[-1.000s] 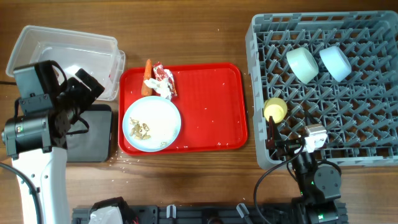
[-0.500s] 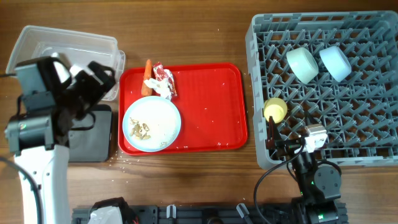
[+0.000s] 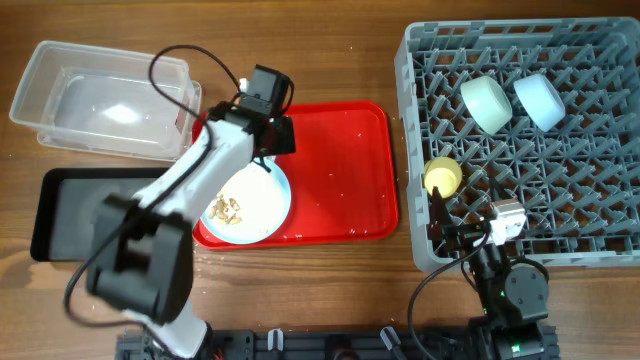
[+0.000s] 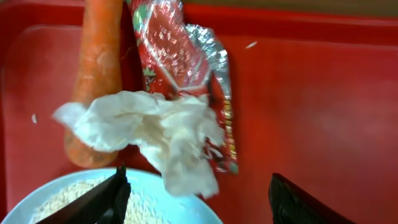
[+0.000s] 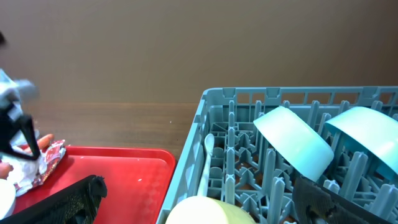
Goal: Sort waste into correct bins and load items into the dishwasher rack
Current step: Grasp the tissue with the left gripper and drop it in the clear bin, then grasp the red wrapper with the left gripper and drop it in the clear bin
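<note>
Crumpled white tissue (image 4: pixel 149 134), draped across the red-and-white wrapper (image 4: pixel 171 56) and carrot piece (image 4: pixel 99 68) at the far-left corner of the red tray (image 4: pixel 323 112), just beyond the crumb-strewn plate (image 4: pixel 161 208). Poised directly over it, fingers spread wide and empty: left end effector (image 4: pixel 198 180). Waste sorting in hand, by the look of it, with the tissue not yet gripped. Called for next: lowering, closing on the tissue alone, then a carry to the clear tub (image 3: pixel 105 100) or black tray (image 3: pixel 70 210) at the left of the worktop (image 3: pixel 330 50). Parked beside the dishwasher rack (image 3: pixel 520 140), likewise wide open: right end effector (image 5: pixel 199 199).
</note>
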Action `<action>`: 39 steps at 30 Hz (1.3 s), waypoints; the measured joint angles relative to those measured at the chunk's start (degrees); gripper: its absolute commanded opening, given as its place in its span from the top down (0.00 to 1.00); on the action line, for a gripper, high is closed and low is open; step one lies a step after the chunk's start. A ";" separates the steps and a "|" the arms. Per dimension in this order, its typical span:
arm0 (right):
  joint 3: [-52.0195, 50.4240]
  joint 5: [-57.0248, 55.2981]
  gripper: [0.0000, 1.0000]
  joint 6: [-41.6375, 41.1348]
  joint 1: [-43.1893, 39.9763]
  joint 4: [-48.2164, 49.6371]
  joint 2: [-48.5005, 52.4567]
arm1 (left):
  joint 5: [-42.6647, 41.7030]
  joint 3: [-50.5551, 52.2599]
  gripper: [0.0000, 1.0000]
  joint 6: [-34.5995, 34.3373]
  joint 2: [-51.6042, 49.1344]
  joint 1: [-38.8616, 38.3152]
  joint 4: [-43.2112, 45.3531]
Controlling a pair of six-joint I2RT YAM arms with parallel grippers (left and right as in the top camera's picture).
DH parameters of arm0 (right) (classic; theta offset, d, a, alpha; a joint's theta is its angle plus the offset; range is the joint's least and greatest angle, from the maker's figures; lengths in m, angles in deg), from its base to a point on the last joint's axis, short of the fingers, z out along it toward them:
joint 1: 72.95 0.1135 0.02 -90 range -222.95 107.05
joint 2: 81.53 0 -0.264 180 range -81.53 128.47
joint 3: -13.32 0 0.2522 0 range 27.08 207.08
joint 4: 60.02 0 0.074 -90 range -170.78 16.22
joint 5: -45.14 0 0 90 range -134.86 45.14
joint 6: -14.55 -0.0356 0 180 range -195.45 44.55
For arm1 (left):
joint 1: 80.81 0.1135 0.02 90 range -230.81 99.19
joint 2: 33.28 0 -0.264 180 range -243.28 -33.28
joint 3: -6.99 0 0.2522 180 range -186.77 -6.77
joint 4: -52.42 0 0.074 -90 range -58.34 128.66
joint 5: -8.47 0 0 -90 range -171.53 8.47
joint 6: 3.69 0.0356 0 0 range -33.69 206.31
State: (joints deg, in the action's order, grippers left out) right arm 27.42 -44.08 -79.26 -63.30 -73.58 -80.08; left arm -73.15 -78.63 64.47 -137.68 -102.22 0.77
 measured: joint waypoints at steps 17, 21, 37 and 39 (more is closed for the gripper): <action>0.02 0.00 0.00 0.00 0.00 0.02 0.00 | 2.99 -8.83 0.96 0.07 9.11 2.73 -12.68; 0.02 0.00 0.00 0.00 0.00 0.02 0.09 | 8.98 -9.64 0.96 -0.26 10.56 12.66 -8.63; 0.00 0.00 0.00 0.00 0.00 0.02 0.11 | -10.88 -9.62 0.36 0.07 2.64 11.67 -2.43; 0.02 0.00 0.00 0.00 0.00 0.02 0.11 | -10.45 -9.62 0.36 -1.36 0.02 8.13 -2.36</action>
State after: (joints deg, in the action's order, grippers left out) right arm 27.45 -44.08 -79.26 -63.30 -73.55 -79.97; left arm -83.60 -88.25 63.11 -137.66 -94.09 -1.59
